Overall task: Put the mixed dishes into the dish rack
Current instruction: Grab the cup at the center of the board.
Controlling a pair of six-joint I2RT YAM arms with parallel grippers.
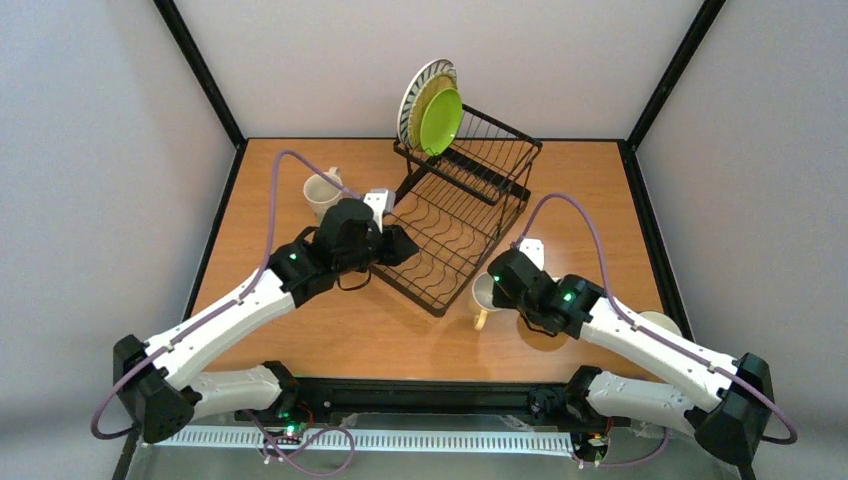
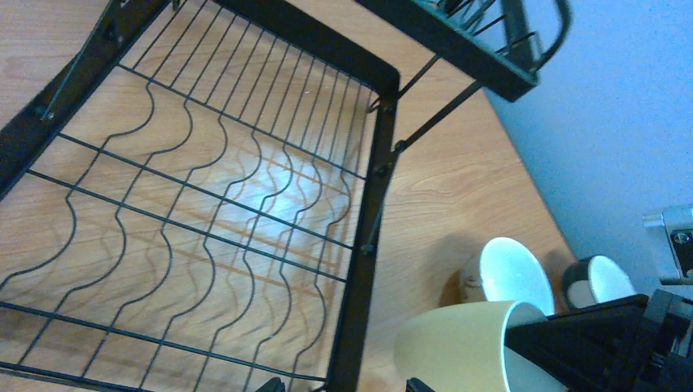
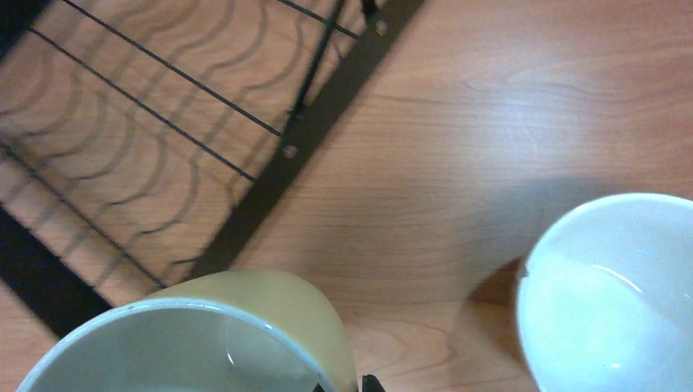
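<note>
Closest to the right wrist camera, a yellowish mug is cut off by the frame's lower edge. It is clamped at its rim by the right gripper, toward the near edge of the tabletop, just off the dish rack. Beside it, a white bowl is only partly seen, and a small bowl, white inside, is partly hidden behind the right arm. The left gripper is held at the left rim of the rack's flat tray, jaws apart, their tips barely shown. In the basket section, toward the far edge, a striped plate, a bamboo plate and a lime-green plate are stood on edge, overlapping. A second mug is set near the left edge.
</note>
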